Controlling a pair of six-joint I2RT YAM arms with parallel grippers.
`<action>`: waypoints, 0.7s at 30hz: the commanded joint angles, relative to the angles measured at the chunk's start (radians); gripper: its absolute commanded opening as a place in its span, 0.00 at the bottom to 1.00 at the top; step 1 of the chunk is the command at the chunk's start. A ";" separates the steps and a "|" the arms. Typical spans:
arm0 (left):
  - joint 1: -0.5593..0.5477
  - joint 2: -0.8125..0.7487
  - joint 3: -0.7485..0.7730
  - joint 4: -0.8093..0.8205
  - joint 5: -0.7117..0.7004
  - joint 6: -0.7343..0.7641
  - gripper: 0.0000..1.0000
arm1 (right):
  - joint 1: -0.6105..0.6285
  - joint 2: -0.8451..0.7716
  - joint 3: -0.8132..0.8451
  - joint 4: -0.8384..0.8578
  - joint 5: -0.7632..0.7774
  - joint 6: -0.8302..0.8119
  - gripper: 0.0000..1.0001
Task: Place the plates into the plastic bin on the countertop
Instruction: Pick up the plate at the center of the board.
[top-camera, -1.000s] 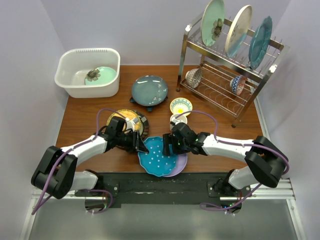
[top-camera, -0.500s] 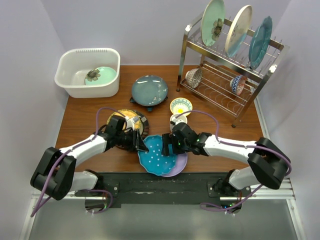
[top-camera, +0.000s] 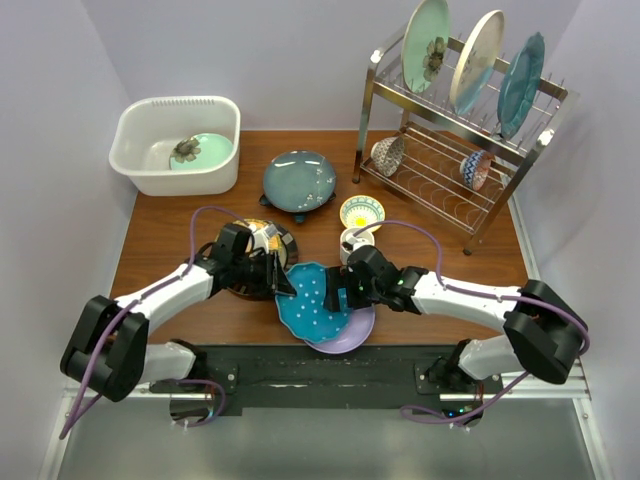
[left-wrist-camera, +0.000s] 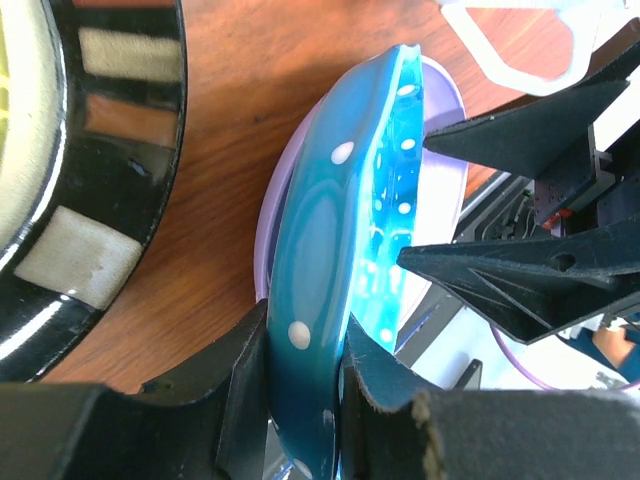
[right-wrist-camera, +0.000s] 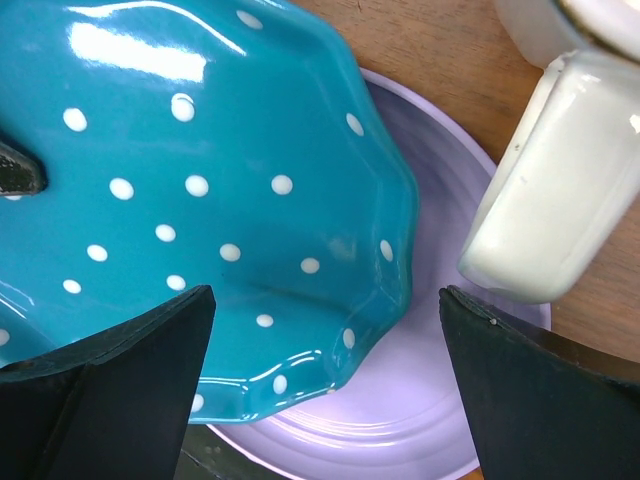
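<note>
Has let go with the right gripper (right-wrist-camera: 325, 295), now spread wide — holds the blue dotted plate (top-camera: 310, 305) pinched by its rim in the left gripper (left-wrist-camera: 305, 370) alone, tilted up off the lilac plate (top-camera: 358, 333), ready for the carry to the plastic bin (top-camera: 185, 181) at the far left.

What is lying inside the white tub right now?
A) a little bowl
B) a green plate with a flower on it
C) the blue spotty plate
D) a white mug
B: a pale green floral plate lies on the bottom of the plastic bin, and nothing else shows inside it.
</note>
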 joint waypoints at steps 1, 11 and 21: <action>-0.002 -0.046 0.088 0.023 0.056 0.011 0.00 | 0.002 -0.039 -0.012 0.020 0.010 -0.012 0.99; 0.011 -0.054 0.153 -0.057 0.027 0.052 0.00 | 0.002 -0.077 -0.029 0.033 0.008 -0.007 0.99; 0.074 -0.088 0.215 -0.117 0.037 0.086 0.00 | 0.002 -0.109 -0.040 0.039 0.002 -0.006 0.99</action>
